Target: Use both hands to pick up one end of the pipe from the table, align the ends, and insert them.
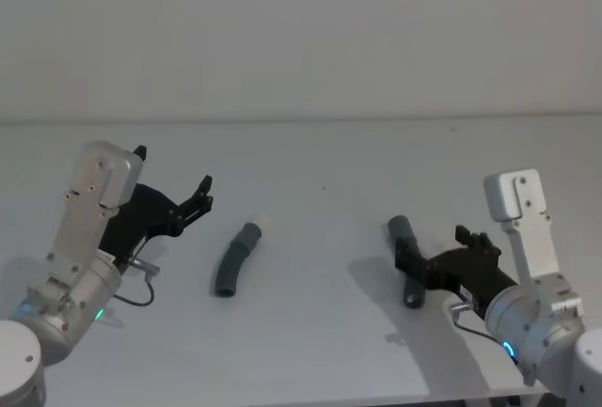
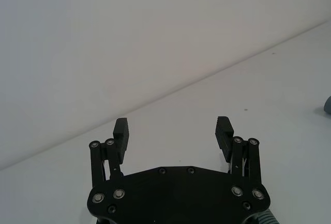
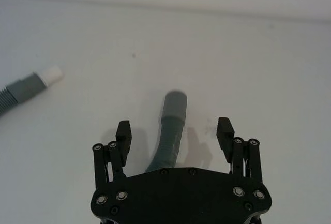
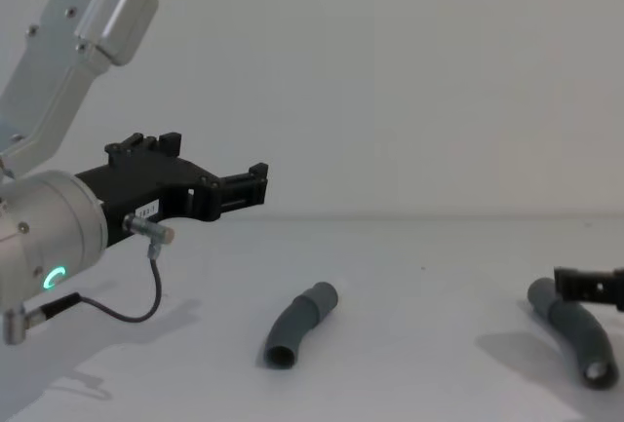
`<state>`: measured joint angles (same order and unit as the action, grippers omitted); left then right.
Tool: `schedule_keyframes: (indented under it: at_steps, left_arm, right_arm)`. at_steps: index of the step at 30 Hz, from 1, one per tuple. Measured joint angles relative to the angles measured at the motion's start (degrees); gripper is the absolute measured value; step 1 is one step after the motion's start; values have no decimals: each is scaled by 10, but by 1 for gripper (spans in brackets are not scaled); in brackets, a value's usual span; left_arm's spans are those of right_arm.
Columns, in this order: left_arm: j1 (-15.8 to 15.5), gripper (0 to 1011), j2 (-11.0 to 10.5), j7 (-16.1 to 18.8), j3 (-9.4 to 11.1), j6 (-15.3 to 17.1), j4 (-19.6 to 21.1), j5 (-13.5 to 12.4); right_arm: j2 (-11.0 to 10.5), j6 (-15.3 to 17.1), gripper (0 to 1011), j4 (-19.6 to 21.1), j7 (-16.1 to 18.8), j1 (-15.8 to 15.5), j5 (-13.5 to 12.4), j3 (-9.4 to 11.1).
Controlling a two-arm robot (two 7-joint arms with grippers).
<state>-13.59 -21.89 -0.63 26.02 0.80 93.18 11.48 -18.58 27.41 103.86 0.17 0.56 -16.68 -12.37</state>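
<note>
Right gripper point(image 3: 174, 125) is down low over the table point(image 1: 320, 351), jaws spread wide, and the right hose piece point(image 3: 169, 136) runs straight up the gap between them. There is daylight on both sides, with neither jaw touching it. The chest view has a black jaw sitting just above the hose, which lies flat on the white surface at the robot's right.

That piece is dark grey, ribbed along a gentle bend, with a wide cuff point(image 3: 174, 105), smooth and plain, pointing away from the robot. Its near end shows a pale tip in the chest view.

Over to the other side: left gripper point(image 1: 174, 167) is held up off the table, jaws wide apart, nothing between them. In its wrist view they frame only bare table and the pale wall point(image 1: 301, 31).

The left hose piece point(image 1: 235, 258) lies on the table near the middle, to the right of that gripper and lower, clearly apart from it. It has the same grey ribbed curve, but a narrower smooth cuff capped by a white tip point(image 3: 51, 74) that points away from the robot. Its open end faces the robot. The two hose pieces lie well apart, with bare table between them.
</note>
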Motion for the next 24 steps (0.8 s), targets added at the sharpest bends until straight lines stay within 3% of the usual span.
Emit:
schedule_keyframes:
  at_steps: [5,12,24]
  left_arm:
    - [0,1001,0,0,0,0,0,0]
    - [0,1001,0,0,0,0,0,0]
    - [0,1001,0,0,0,0,0,0]
  right_arm:
    - [2,46,1003,-4,-3,6,-3,1]
    - [1,81,1003,-13,-4,17,-1,-4]
    - [3,102,1003,-35,1,37,10,-14]
